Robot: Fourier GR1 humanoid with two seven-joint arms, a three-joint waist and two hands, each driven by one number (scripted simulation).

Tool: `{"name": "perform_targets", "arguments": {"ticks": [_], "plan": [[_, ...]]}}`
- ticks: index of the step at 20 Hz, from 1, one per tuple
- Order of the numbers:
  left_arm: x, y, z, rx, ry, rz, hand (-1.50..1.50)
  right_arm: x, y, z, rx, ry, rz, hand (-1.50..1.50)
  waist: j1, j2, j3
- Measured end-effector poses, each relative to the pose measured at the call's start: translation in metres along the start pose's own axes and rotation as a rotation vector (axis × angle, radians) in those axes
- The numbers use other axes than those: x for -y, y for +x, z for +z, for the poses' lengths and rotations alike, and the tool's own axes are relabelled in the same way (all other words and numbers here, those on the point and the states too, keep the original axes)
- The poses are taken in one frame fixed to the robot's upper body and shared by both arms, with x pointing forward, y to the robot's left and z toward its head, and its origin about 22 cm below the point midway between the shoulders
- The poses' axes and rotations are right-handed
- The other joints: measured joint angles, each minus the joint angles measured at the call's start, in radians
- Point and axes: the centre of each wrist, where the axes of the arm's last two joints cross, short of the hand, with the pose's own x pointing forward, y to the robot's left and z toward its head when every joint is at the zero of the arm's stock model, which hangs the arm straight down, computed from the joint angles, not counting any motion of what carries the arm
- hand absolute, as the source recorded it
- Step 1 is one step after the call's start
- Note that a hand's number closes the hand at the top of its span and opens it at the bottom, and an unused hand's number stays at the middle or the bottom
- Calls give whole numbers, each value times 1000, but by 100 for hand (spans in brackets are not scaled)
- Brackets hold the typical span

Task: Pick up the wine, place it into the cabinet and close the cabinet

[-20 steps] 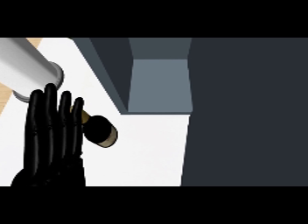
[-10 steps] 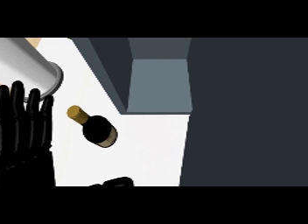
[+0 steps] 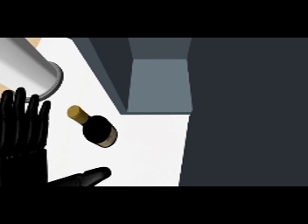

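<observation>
The wine (image 3: 97, 129) is black with a gold cap and tan base, on a white surface (image 3: 150, 148). Beside it, the dark slate-grey cabinet (image 3: 158, 89). Left hand (image 3: 18, 131) black.

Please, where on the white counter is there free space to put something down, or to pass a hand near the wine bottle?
Bare counter lies right of the wine bottle, reaching the dark cabinet front. A narrower bare strip runs between the bottle and the open cabinet. The left is crowded: the left hand, the grey cylinder above it, and that hand's thumb at the bottom.
</observation>
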Motion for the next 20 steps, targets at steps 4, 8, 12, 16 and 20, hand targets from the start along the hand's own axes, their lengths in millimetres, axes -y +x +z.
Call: {"name": "perform_targets", "arguments": {"ticks": [4, 8, 12, 16, 20], "plan": [[-9, -24, -5, -30, -2, -5, -150, 5, -1, 2, -4, -7, 25, -150, -1, 0, 0], [-20, -45, -10, -55, 0, 0, -150, 4, 0, 1, -2, -3, 24, -150, -1, 0, 0], [-29, -71, -15, -63, 15, -11, -150, 7, 1, 1, 0, -10, 35, -150, -1, 0, 0], [-42, -87, -15, -47, 41, -29, -150, 1, 3, -2, -6, 6, 6, -150, 0, -1, 0], [-52, -103, -19, -44, 57, -36, -150, 5, 4, -2, -1, -6, 27, -150, 0, 0, 1]]}}
